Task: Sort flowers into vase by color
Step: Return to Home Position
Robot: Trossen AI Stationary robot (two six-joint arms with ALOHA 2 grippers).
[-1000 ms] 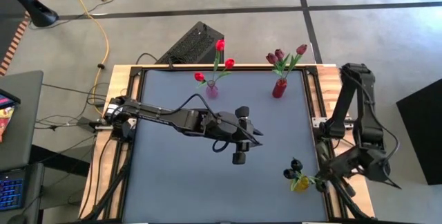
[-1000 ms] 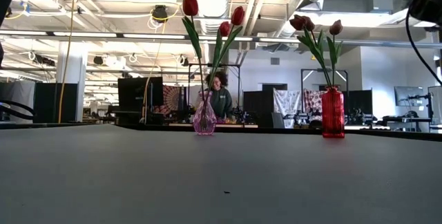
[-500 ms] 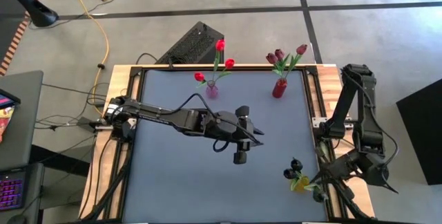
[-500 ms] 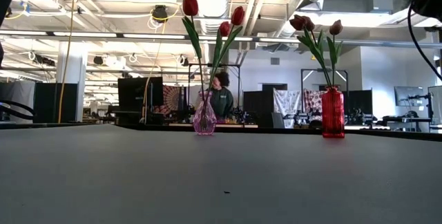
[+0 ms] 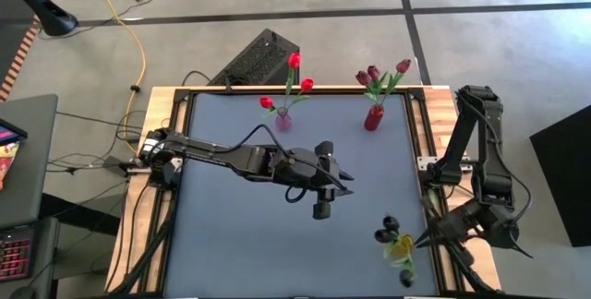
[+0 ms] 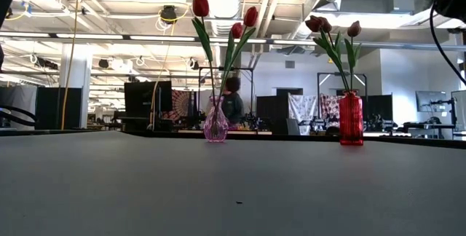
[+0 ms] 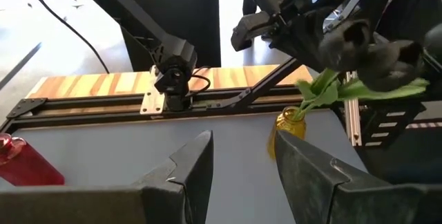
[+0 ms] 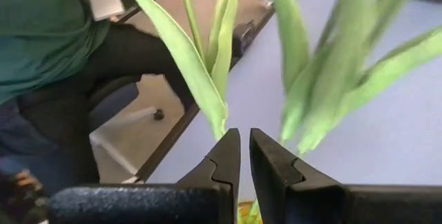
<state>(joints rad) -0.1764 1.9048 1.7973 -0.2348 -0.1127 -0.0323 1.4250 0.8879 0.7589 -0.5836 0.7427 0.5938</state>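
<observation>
High view: left gripper (image 5: pixel 321 205) hovers mid-table; right gripper (image 5: pixel 420 241) beside yellow vase (image 5: pixel 401 249) of black flowers (image 5: pixel 387 228), near right. Low view: pink vase (image 6: pixel 215 127), red vase (image 6: pixel 351 119) far. Left wrist view: jaws spread. Right wrist view: jaws nearly closed among leaves (image 8: pixel 193 72).

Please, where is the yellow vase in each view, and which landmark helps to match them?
High view: yellow vase at the table's lower right, beside the right arm.
Low view: not in it.
Left wrist view: just beyond the left tool, under green stems.
Right wrist view: only leaves show; vase not discernible.
Landmark: red vase, in high, low and left wrist views.
</observation>
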